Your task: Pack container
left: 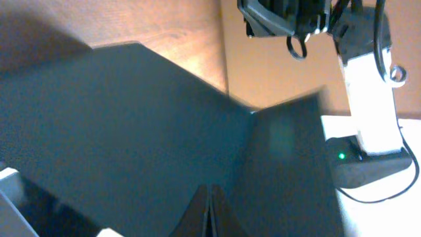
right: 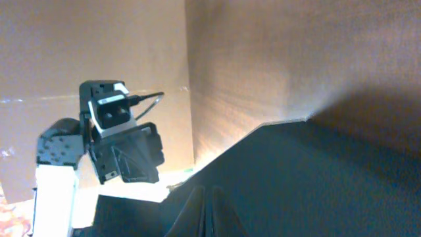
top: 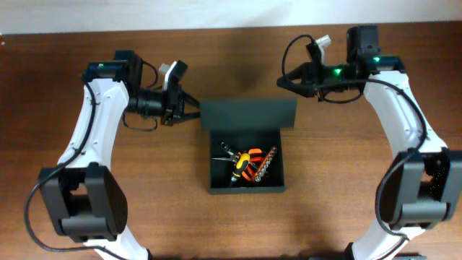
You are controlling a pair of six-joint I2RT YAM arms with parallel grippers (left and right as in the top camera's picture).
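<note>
One container (top: 245,189) sat open on the counter (top: 43,87), a few orange-black implements (top: 247,165) inside; left tool (top: 195,111) and right tool (top: 282,81) were both pinched together.

We've got clear drop-in room in the container (top: 245,189) mid-frame, lid (top: 249,113) walling its upper edge, tools (top: 246,165) crowding the lower half.

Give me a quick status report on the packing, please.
Both shut, left jaws and right jaws, near the lid ends. Lid up, container open, tools inside. No obstruction seen.
</note>
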